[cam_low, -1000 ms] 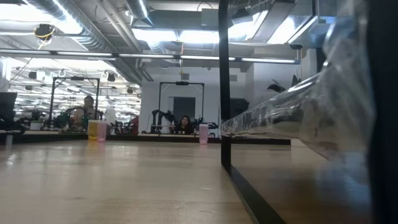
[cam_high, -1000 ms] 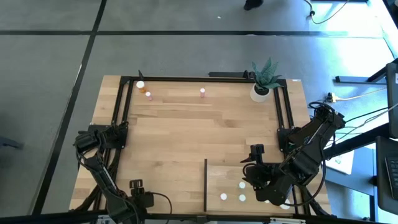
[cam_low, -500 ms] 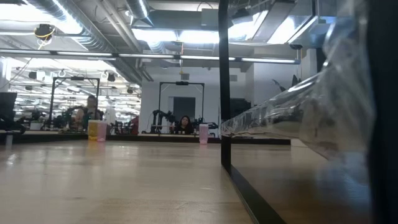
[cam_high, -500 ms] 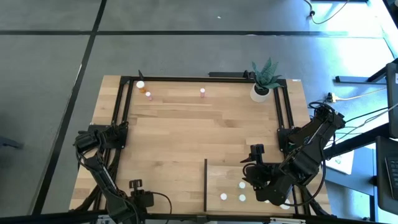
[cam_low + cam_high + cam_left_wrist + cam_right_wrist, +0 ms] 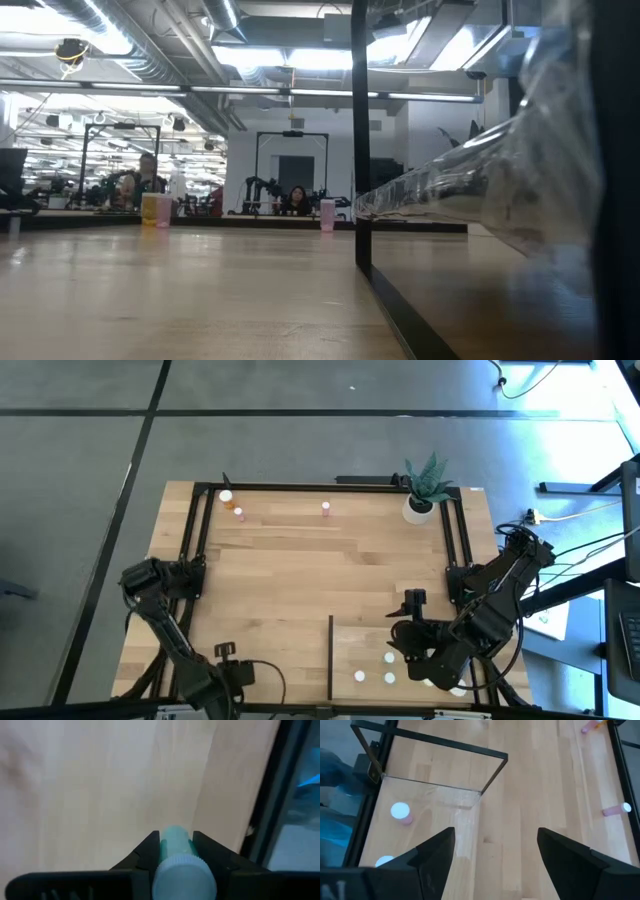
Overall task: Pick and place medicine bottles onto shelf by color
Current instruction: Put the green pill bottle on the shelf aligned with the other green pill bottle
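Observation:
My left gripper (image 5: 175, 839), near the table's front left corner (image 5: 224, 656), is shut on a small pale medicine bottle (image 5: 174, 851) with a white cap. The light-wood shelf (image 5: 430, 630) with its dark upright edge (image 5: 331, 658) lies at the front right. White-capped bottles (image 5: 390, 657), (image 5: 359, 676), (image 5: 389, 678) stand on it. My right gripper (image 5: 495, 840) hangs open above the shelf (image 5: 408, 622), holding nothing. At the table's far edge stand an orange bottle (image 5: 238, 512) and two pink ones (image 5: 325, 508). My left gripper pinches the bottle's round body (image 5: 172, 845) between its two fingers (image 5: 149, 851), just below the cap (image 5: 183, 876). The fingers come from above, pointing down, and the cap faces up toward the wrist. Whether the bottle's base is clear of the table is hidden.
A white pot with a green plant (image 5: 420, 506) stands at the far right corner. A black frame (image 5: 205, 540) runs along the table's left, far and right sides. A clear panel (image 5: 435, 795) rises at the shelf's side. People sit in the room beyond the table (image 5: 296, 200).
My left gripper has shifted a little toward the table's right edge and upward near the front left corner, its arm swinging with it. The bottles on the shelf and at the far edge have stayed in place.

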`<state>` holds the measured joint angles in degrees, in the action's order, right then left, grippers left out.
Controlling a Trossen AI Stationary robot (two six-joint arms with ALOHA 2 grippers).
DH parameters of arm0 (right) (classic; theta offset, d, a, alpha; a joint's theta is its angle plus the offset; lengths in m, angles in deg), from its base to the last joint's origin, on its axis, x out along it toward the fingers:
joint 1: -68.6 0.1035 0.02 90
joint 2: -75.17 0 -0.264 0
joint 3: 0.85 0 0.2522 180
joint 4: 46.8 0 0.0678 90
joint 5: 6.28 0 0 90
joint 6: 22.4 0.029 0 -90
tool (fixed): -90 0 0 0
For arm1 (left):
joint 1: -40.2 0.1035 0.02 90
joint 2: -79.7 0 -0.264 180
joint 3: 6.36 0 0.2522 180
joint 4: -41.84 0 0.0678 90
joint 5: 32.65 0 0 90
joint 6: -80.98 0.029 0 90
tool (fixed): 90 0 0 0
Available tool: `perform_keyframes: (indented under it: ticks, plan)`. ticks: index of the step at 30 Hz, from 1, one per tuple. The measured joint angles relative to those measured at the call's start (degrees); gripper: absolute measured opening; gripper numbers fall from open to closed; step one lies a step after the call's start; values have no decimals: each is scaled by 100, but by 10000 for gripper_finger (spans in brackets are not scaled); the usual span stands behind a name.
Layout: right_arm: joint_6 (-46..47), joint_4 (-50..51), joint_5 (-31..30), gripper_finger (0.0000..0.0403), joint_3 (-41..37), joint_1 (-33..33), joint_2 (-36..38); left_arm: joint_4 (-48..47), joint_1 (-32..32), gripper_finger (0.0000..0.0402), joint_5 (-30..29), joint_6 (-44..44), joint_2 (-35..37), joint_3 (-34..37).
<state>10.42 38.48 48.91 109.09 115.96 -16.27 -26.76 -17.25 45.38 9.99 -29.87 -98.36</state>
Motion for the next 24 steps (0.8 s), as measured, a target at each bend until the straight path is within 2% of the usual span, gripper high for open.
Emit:
perform_keyframes:
  ticks: [6,11,18,24]
  plan:
    - [-3,41,50,284,0,-9,45,-249,713,92,1,666,734,0]
    - [-3,68,81,284,0,-44,412,-452,1563,92,-104,1761,1406,0]
    - [-12,70,157,284,0,-160,949,-506,3150,92,-57,3574,2113,0]
    - [-126,84,367,284,0,-344,1130,-450,4546,92,241,5177,2199,-163]
